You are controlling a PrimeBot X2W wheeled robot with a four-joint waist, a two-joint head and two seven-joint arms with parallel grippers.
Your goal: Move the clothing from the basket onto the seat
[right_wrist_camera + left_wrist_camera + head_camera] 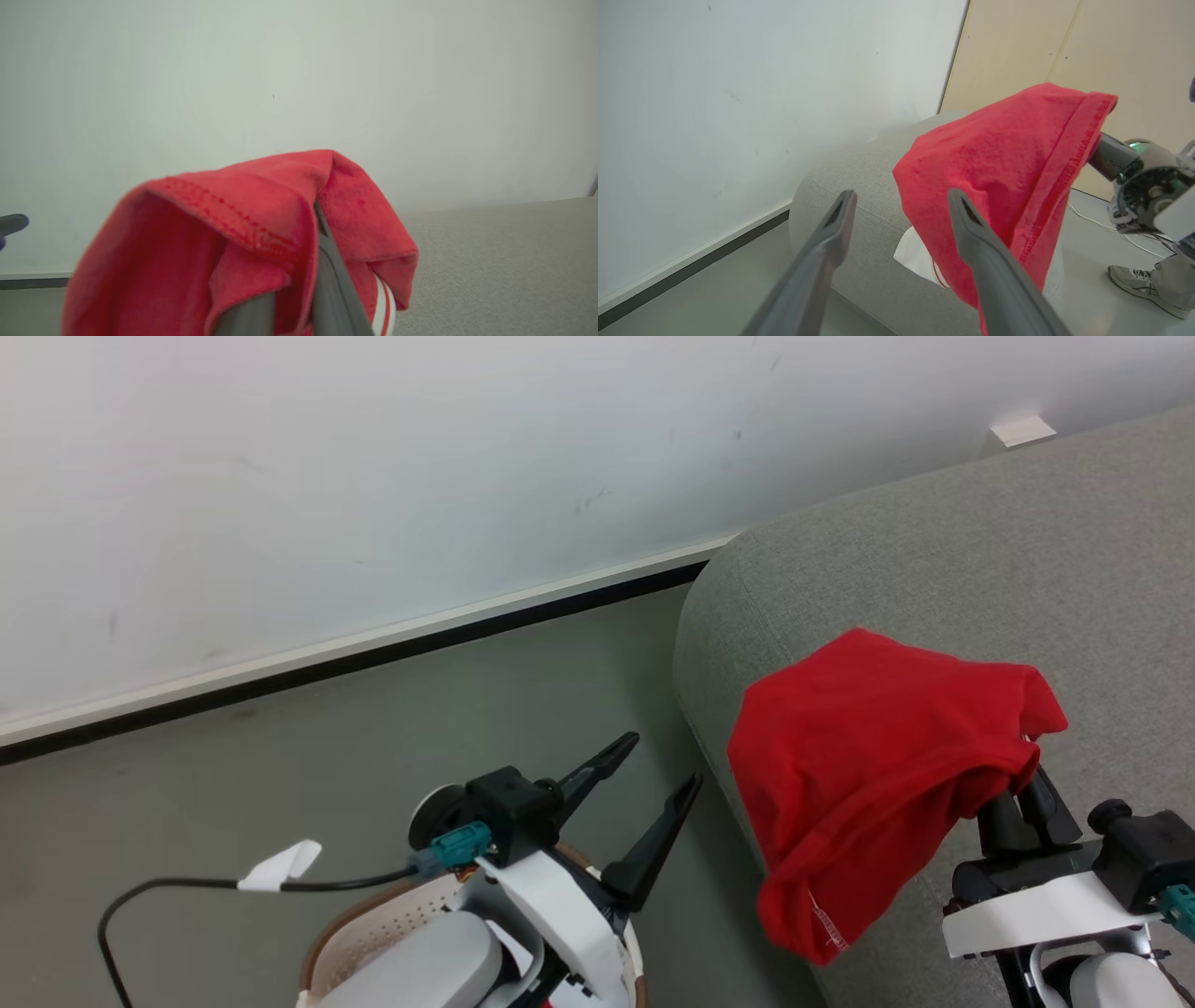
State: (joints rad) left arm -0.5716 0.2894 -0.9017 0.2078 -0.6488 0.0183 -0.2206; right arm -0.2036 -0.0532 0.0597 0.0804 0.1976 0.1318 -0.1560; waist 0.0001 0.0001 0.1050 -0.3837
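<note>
At right centre of the head view, the right end effector (1025, 803) was clamped on the red clothing (868, 756), fingers together and tips hidden in the fabric. The garment hung draped over them, in front of the rounded edge of the grey seat (980, 569). The lower hem possibly touched the seat, hard to tell. Lower centre: left end effector (665, 761) had its fingers wide apart and empty, just above the basket (329, 933) at the bottom edge.
</note>
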